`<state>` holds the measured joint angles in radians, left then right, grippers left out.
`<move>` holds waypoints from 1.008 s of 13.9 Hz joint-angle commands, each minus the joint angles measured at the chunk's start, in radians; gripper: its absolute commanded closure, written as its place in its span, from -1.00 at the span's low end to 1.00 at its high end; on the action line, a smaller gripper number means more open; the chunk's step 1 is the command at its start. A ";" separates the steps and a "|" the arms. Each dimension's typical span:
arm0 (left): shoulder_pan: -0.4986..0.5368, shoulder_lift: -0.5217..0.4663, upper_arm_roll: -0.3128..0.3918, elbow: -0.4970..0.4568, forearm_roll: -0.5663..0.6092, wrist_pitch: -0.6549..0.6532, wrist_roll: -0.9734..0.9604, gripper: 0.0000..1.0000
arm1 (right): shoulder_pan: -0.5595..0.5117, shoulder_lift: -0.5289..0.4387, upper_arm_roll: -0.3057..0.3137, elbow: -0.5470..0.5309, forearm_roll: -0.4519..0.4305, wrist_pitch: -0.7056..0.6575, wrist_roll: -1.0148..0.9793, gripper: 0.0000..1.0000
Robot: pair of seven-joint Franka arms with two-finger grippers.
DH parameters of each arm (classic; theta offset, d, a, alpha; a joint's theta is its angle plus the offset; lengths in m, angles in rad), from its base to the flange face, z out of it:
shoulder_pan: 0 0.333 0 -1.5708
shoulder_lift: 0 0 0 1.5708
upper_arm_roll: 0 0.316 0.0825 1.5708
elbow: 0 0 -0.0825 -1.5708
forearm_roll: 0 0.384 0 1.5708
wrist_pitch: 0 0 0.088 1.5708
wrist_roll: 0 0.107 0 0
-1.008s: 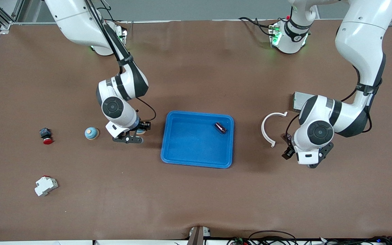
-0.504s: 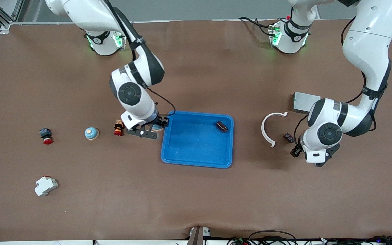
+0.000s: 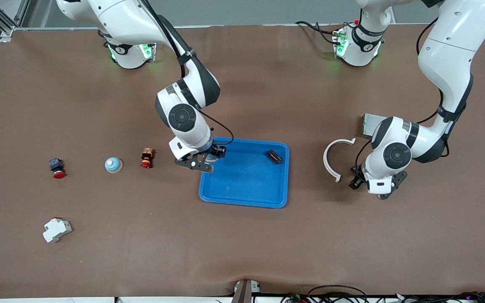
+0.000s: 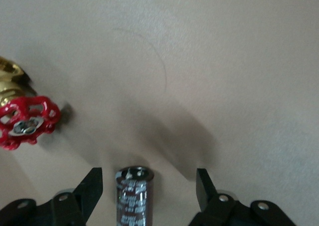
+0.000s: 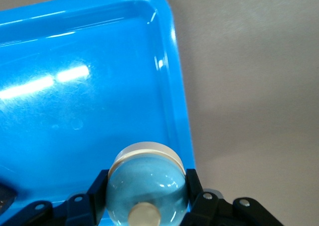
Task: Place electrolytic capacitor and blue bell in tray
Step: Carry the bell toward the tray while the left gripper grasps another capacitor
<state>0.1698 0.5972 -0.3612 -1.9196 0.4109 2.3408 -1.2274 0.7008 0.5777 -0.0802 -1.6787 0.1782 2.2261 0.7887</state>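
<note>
Right wrist view: blue bell [image 5: 147,186] over tray [image 5: 60,111].

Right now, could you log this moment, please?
right hand: grips blue dome-shaped bell over blue tray | left hand: open, straddling black cylindrical capacitor

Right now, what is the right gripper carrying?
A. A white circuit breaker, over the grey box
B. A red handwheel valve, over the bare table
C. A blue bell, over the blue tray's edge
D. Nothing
C: the right wrist view shows the right gripper shut on the blue bell, over the rim of the tray at the right arm's end.
</note>
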 commanded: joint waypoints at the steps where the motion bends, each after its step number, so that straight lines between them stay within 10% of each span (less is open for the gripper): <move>1: 0.010 -0.059 -0.018 -0.070 0.009 0.015 -0.017 -0.40 | 0.035 0.065 -0.009 0.086 0.020 -0.011 0.047 0.57; 3: 0.011 -0.060 -0.018 -0.073 0.015 0.015 -0.015 -0.06 | 0.040 0.091 -0.009 0.102 0.020 -0.008 0.055 0.57; 7: 0.013 -0.051 -0.018 -0.079 0.019 0.015 -0.009 0.00 | 0.039 0.114 -0.009 0.111 0.017 -0.005 0.053 0.57; 10: 0.011 -0.057 -0.018 -0.076 0.019 0.011 -0.006 0.97 | 0.039 0.131 -0.009 0.112 0.018 0.029 0.053 0.57; 14: 0.004 -0.109 -0.019 -0.061 0.020 -0.017 -0.001 1.00 | 0.040 0.152 -0.009 0.112 0.018 0.047 0.053 0.56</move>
<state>0.1700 0.5462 -0.3721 -1.9671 0.4110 2.3421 -1.2268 0.7358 0.7080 -0.0839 -1.5933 0.1784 2.2689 0.8334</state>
